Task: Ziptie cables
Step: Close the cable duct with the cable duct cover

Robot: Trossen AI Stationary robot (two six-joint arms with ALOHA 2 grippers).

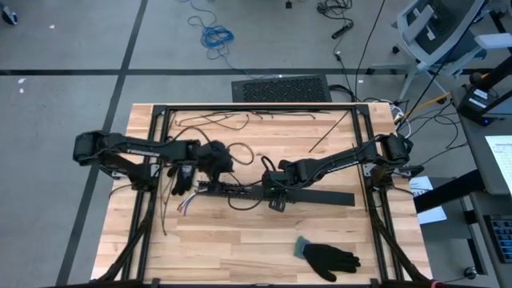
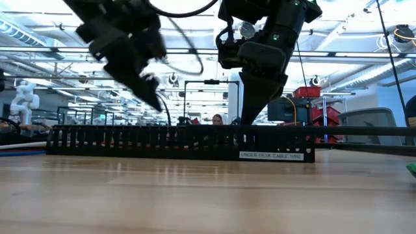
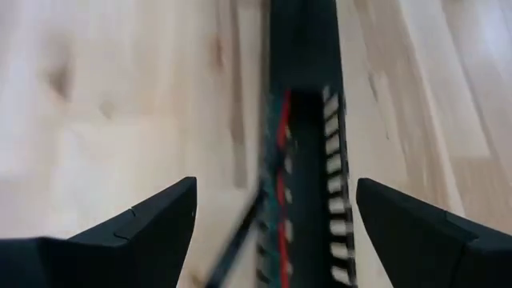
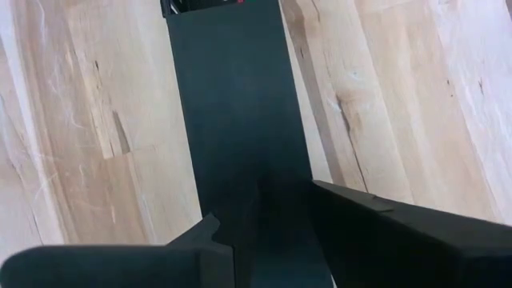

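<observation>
A black slotted strip (image 1: 228, 189) lies across the middle of the table. The cables, thin red and green wires (image 3: 280, 160), run inside its channel, and their coloured ends (image 1: 186, 206) fan out past its left end. My left gripper (image 3: 272, 188) hangs open above the strip's left part (image 2: 153, 91) and touches nothing. A flat black cover strip (image 1: 320, 197) continues the line toward the right. My right gripper (image 1: 276, 196) points steeply down, with its fingers drawn close on the cover's left part. My right gripper comes from above, slanting in from the table's right, onto the flat black cover strip (image 4: 240, 120) near its left end. The fingers (image 4: 344, 216) lie along it with a narrow gap. The cover is dark between them, so the kind of hold stays hidden. The cover sits raised off the table.
A black glove (image 1: 328, 258) lies near the front edge. Loose thin black strands (image 1: 216, 124) lie at the far side. Black frame rails (image 1: 256, 108) border the table's far and side edges. Bare wood (image 1: 240, 240) stretches between the strip and the front edge.
</observation>
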